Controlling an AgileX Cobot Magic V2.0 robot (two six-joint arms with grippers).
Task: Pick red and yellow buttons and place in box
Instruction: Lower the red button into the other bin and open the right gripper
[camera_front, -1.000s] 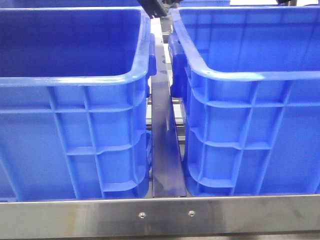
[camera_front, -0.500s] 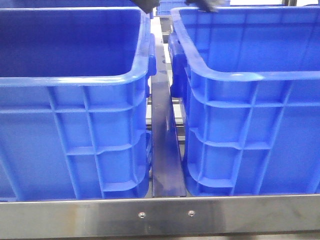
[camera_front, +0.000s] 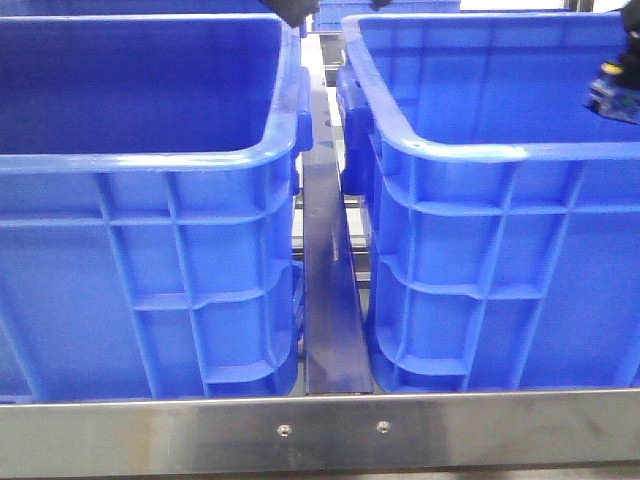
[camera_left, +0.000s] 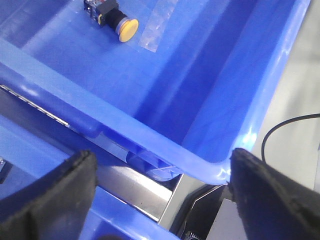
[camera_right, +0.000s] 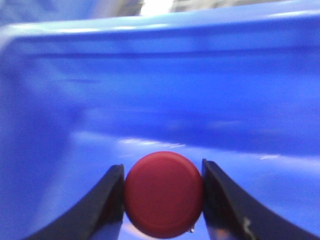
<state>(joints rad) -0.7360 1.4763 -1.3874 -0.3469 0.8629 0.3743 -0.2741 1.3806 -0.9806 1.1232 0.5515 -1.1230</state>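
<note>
- Front view: two blue crates side by side on a metal-edged bench (camera_front: 330, 432), left crate (camera_front: 150, 160) and right crate (camera_front: 500, 155), with a dark metal strip (camera_front: 328, 300) in the gap between them. Their tall near walls hide both floors, so no button lying there shows from here.
- Right gripper (camera_right: 163, 200): fingers (camera_right: 102, 205) closed on the red button (camera_right: 163, 194), one finger touching each side of the cap. The cap faces the lens; the body behind it is hidden.
- The right wrist view is motion-blurred. Behind the red button there is only blue crate wall and floor; which crate cannot be told from that view alone.
- Front view, far right edge: a dark, blurred piece of the right arm (camera_front: 615, 90) sits over the right crate's interior, cut off by the frame. Part of the gripper shows there, holding the red button.
- Left gripper (camera_left: 165, 195): fingers spread wide, holding nothing, their tips blurred at the lower left and lower right. It hangs over a crate rim (camera_left: 165, 145) and a strip of metal.
- Yellow button (camera_left: 116, 20) lies on its side on a crate floor, cap toward the gripper, dark body partly cropped. A piece of clear tape (camera_left: 156, 27) lies just beside it.
- A black cable (camera_left: 285, 127) curves on the pale surface outside the crate.
- Top of front view: a dark arm part (camera_front: 292, 10), mostly cut off.
</note>
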